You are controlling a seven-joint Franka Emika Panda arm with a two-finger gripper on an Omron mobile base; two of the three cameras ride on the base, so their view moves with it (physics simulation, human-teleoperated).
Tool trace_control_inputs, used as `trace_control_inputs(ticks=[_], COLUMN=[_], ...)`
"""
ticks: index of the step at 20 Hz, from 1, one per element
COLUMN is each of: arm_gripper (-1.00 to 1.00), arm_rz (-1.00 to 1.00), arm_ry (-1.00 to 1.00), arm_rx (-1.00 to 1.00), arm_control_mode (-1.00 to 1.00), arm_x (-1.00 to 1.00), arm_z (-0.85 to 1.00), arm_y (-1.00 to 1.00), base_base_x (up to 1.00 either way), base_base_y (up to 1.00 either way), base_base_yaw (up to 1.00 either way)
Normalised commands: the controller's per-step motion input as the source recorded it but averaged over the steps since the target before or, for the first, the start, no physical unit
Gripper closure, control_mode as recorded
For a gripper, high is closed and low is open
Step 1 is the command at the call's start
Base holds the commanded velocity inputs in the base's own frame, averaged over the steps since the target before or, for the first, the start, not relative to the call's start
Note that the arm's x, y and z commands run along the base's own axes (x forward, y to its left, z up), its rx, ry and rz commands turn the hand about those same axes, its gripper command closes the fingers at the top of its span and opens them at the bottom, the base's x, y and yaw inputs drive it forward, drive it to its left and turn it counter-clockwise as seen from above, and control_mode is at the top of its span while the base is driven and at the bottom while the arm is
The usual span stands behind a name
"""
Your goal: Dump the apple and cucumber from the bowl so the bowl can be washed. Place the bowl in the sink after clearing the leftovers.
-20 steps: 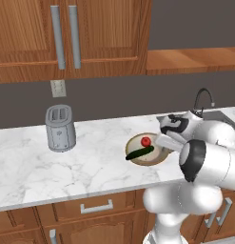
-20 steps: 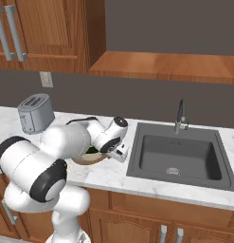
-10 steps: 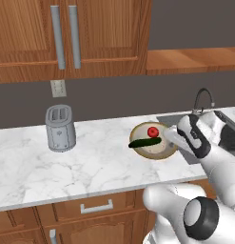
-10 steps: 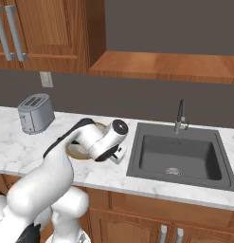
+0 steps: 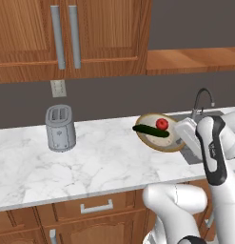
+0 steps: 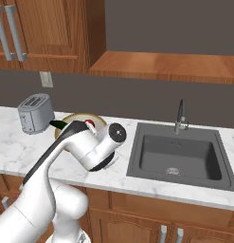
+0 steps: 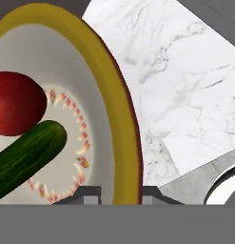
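Left base view: the bowl (image 5: 159, 133) sits tilted at the right of centre of the frame, raised above the marble counter (image 5: 90, 162), its cream inside facing the camera. The cucumber (image 5: 151, 130) lies across it, one end poking past the left rim, and the apple (image 5: 162, 124) rests just above the cucumber, touching it. The white arm comes up from the lower right to the bowl's right rim. A grey toaster (image 5: 60, 127) stands at the left.

Right base view: the sink (image 6: 179, 156) fills the right half of the frame, with its faucet (image 6: 181, 116) behind. The bowl (image 6: 80, 124) peeks out behind the arm, left of centre, apart from the sink.

Hand view: the fingers (image 7: 120, 196) are clamped on the bowl's (image 7: 120, 114) yellow-brown rim at the bottom edge. The apple (image 7: 16, 103) and cucumber (image 7: 27, 156) touch at the left.
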Motion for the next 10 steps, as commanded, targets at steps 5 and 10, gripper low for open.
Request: trace_control_inputs(ticks=[5, 10], arm_gripper=[1.00, 1.00], arm_rz=[-0.01, 0.00], arm_ry=[0.01, 0.00], arm_rx=[0.00, 0.00], arm_control_mode=[-1.00, -1.00], arm_x=[0.00, 0.00], arm_z=[0.02, 0.00], arm_y=[0.00, 0.00], base_base_x=[0.00, 0.00], base_base_y=[0.00, 0.00], base_base_yaw=[0.00, 0.00])
